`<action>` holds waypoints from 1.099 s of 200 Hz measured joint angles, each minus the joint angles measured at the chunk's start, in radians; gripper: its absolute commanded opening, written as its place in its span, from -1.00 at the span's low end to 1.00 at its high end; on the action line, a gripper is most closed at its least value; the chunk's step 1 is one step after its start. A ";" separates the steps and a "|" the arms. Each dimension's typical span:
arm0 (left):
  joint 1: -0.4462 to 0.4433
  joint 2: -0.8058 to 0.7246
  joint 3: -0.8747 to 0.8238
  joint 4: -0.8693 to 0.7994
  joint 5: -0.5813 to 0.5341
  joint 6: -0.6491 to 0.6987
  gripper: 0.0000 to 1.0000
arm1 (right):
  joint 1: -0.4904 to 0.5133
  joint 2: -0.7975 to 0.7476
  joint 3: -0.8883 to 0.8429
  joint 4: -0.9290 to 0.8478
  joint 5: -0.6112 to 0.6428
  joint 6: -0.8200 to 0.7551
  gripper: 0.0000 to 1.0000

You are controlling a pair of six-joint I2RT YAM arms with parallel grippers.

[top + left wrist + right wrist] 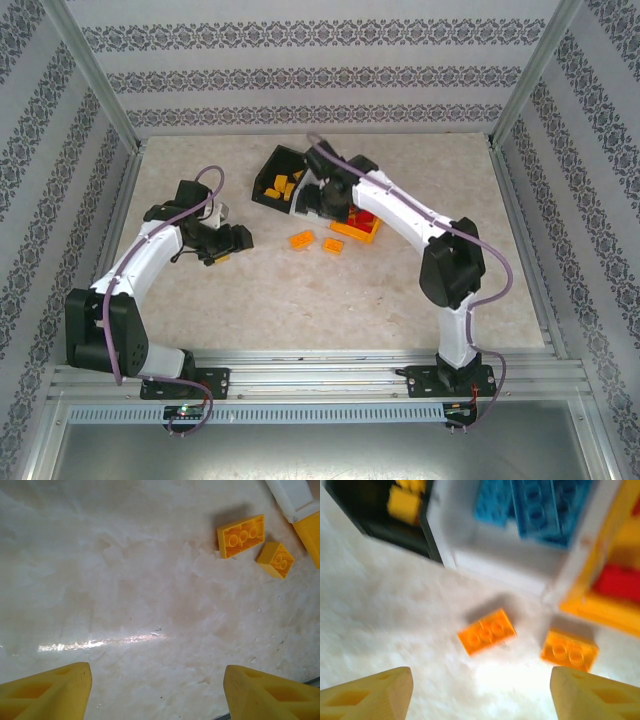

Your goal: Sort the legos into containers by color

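Two orange-yellow legos (241, 536) lie loose; left fingers (47, 692) and right fingers (367, 695) both spread.

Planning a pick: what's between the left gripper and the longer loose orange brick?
Only bare tabletop between left gripper and longer orange brick, in the left wrist view.
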 measured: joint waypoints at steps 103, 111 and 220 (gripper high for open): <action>0.000 -0.052 -0.016 0.005 0.026 -0.013 0.47 | 0.035 0.047 -0.212 0.006 0.063 0.119 0.58; 0.000 -0.053 -0.016 0.005 0.026 -0.013 0.48 | 0.029 0.059 -0.212 0.006 0.062 0.124 0.57; -0.001 -0.018 -0.016 0.005 0.035 -0.012 0.55 | -0.029 0.204 -0.093 0.009 0.053 0.146 0.45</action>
